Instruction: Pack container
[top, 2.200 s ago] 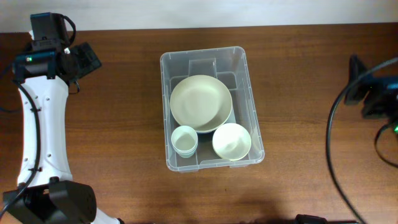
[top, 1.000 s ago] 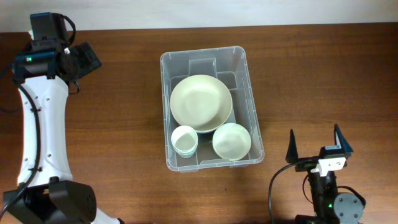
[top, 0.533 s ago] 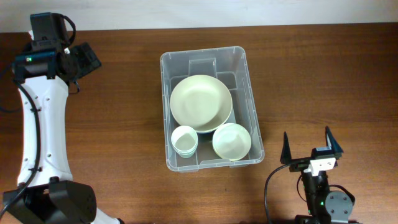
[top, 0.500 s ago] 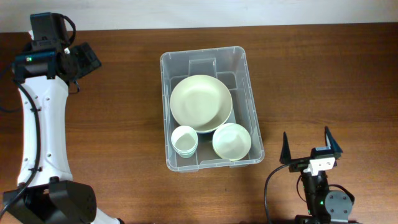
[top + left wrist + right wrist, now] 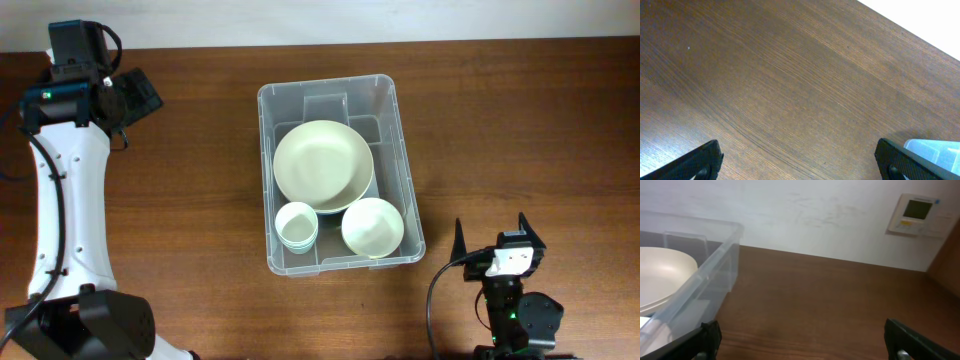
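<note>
The clear plastic container (image 5: 330, 95) stands at the table's middle. Inside lie a large cream plate (image 5: 323, 165), a small cream bowl (image 5: 373, 227) and a stack of small white cups (image 5: 296, 225). My left gripper (image 5: 130, 98) is open and empty at the far left, well away from the container; the left wrist view shows its fingertips (image 5: 702, 160) wide apart over bare wood, with a container corner (image 5: 935, 150) at the right. My right gripper (image 5: 490, 238) is open and empty, just right of the container's front right corner; its wrist view shows the container wall (image 5: 705, 275) and plate (image 5: 662, 275) at left.
The wooden table (image 5: 520, 120) surrounds the container. A white wall (image 5: 805, 215) with a small thermostat panel (image 5: 916, 212) shows behind the table in the right wrist view. The left arm (image 5: 65, 200) runs down the table's left side.
The right arm left the far right edge and came to the front right beside the container, gripper open, then sank slightly toward the front edge. The left arm and container contents have not moved.
</note>
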You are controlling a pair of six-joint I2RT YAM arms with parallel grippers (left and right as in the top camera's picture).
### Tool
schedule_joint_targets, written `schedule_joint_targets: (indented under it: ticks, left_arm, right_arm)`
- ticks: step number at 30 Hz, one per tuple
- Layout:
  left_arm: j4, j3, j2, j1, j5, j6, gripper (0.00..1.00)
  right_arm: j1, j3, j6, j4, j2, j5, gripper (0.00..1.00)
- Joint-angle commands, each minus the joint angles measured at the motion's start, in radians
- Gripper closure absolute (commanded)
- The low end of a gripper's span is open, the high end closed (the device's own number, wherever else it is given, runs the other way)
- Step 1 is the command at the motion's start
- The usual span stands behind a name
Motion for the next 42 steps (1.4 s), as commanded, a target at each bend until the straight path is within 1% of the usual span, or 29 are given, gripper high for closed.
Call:
schedule_joint_targets:
  ticks: [1, 21, 25, 36, 42]
  left_arm:
    - [0.002, 0.002, 0.008, 0.005, -0.008, -0.006, 0.0]
    - [0.0, 0.002, 0.008, 0.005, -0.008, -0.005, 0.0]
    - [-0.042, 0.002, 0.008, 0.005, -0.011, -0.006, 0.0]
    - [-0.057, 0.002, 0.008, 0.005, -0.013, -0.017, 0.0]
    - [-0.031, 0.002, 0.004, 0.009, -0.086, -0.031, 0.0]
  right_arm:
    - [0.01, -0.005, 0.008, -0.006, 0.003, 0.046, 0.01]
    - [0.01, -0.005, 0.009, -0.01, 0.003, 0.046, 0.01]
    - [0.01, -0.005, 0.009, -0.01, 0.003, 0.046, 0.01]
    - [0.01, -0.005, 0.009, -0.01, 0.003, 0.046, 0.01]
    - [0.01, -0.005, 0.009, -0.01, 0.003, 0.046, 0.01]
